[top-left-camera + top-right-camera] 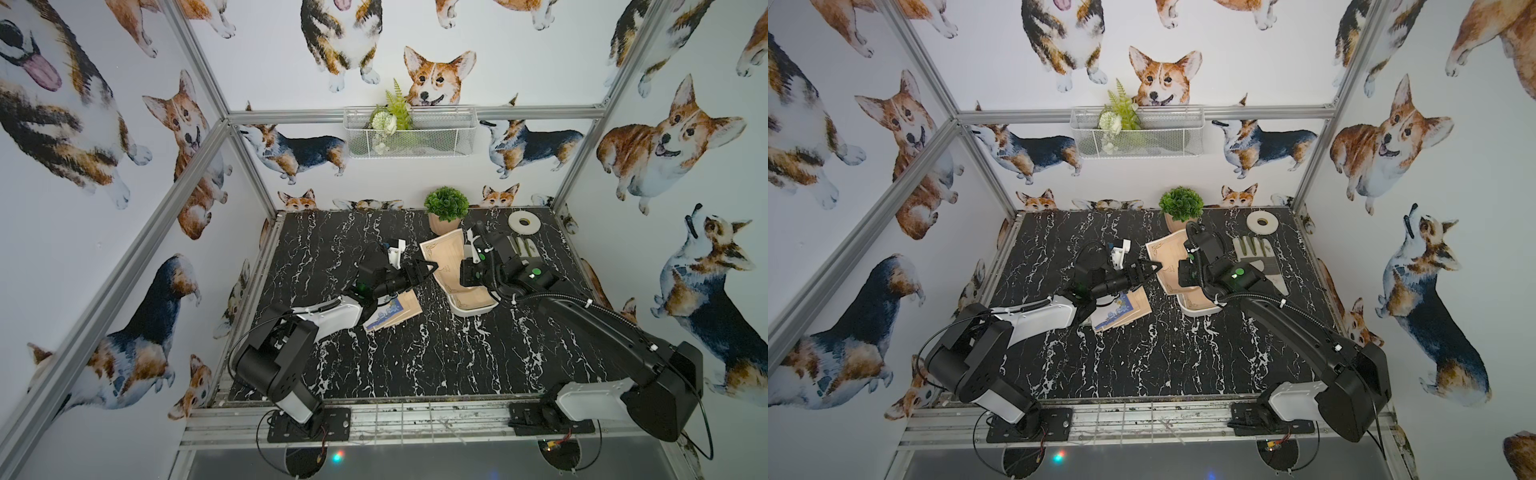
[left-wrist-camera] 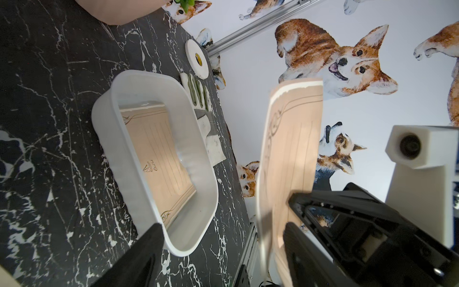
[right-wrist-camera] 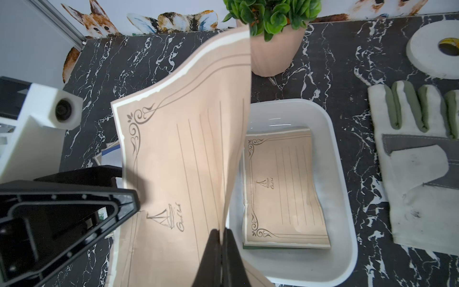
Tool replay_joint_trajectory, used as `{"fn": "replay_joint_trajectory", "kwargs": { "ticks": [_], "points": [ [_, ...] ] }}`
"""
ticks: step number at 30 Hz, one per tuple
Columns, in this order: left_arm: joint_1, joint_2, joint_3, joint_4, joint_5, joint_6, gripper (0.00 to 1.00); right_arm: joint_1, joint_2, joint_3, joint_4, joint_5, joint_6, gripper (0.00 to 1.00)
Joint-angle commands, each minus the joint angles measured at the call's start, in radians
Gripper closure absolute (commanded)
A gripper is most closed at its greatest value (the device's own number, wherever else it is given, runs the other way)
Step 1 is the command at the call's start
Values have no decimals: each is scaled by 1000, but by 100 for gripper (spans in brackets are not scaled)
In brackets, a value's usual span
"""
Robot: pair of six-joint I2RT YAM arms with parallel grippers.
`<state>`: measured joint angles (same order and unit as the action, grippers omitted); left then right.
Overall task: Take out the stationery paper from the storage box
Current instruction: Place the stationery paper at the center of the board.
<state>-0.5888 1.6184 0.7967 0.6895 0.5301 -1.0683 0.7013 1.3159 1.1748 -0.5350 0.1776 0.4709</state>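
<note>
My right gripper (image 3: 221, 232) is shut on the edge of one tan ruled stationery paper sheet (image 3: 186, 149), which hangs curled above the white storage box (image 3: 342, 174). More tan sheets (image 3: 285, 188) lie flat inside the box. In a top view the lifted sheet (image 1: 442, 253) stands over the box's (image 1: 473, 309) far end. My left gripper (image 2: 222, 225) is open. The lifted sheet (image 2: 290, 149) passes between its fingers, close to one finger (image 2: 298, 248). In a top view the left gripper (image 1: 432, 269) sits at the sheet's left edge.
A small pile of sheets (image 1: 395, 311), one blue-flowered, lies on the black marble table beside the left arm. A grey-and-white glove (image 3: 417, 174), a white tape roll (image 1: 524, 223) and a potted plant (image 1: 446, 210) stand behind and right of the box. A wire basket (image 1: 409, 131) hangs on the back wall.
</note>
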Motion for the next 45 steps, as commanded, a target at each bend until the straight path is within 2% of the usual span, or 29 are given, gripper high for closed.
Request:
{"fn": "replay_joint_trajectory", "kwargs": {
  "ticks": [1, 3, 5, 8, 14, 15, 17, 22, 24, 26, 31, 33, 35, 36, 39, 41, 43, 45],
  "points": [
    [-14, 23, 21, 85, 1, -32, 21, 20, 5, 3, 34, -3, 14, 96],
    [-20, 33, 25, 99, 5, -40, 23, 27, 8, -1, 43, -1, 16, 95],
    [-23, 34, 26, 122, 9, -50, 30, 30, 13, 2, 41, 3, 14, 95],
    [-25, 58, 26, 155, 16, -66, 49, 32, 25, 4, 40, -1, 12, 95],
    [-25, 75, 24, 184, 32, -77, 79, 33, 40, 5, 43, -5, 12, 94],
    [-25, 76, 21, 194, 35, -84, 89, 33, 43, 6, 42, -5, 12, 93],
    [-25, 78, 21, 202, 40, -88, 100, 33, 45, 4, 41, -4, 11, 90],
    [-23, 65, 21, 195, 48, -79, 100, 33, 52, -2, 31, 17, 11, 71],
    [-18, 52, 19, 172, 58, -62, 100, 33, 52, -1, 13, 36, 5, 55],
    [-3, 47, 13, 151, 75, -47, 100, 33, 42, 0, -5, 59, -10, 44],
    [62, -6, -1, 150, 206, -33, 100, 13, -69, -50, 22, 73, -57, 26],
    [85, -1, -2, 174, 285, -40, 100, -40, -133, -93, 72, -43, -60, 21],
    [96, 17, -1, 234, 362, -71, 100, -117, -189, -159, 165, -230, -39, 17],
    [96, 29, 1, 282, 398, -99, 100, -171, -251, -220, 270, -399, -16, 12],
    [99, 81, -4, 496, 448, -231, 100, -284, -300, -358, 581, -786, 115, 5],
    [99, 114, -2, 612, 448, -308, 100, -306, -281, -398, 715, -914, 196, 4],
    [99, 155, 9, 729, 447, -395, 100, -307, -241, -407, 779, -991, 240, 4],
    [99, 178, 19, 732, 442, -416, 100, -307, -203, -412, 824, -1032, 270, 5]
  ]
}}
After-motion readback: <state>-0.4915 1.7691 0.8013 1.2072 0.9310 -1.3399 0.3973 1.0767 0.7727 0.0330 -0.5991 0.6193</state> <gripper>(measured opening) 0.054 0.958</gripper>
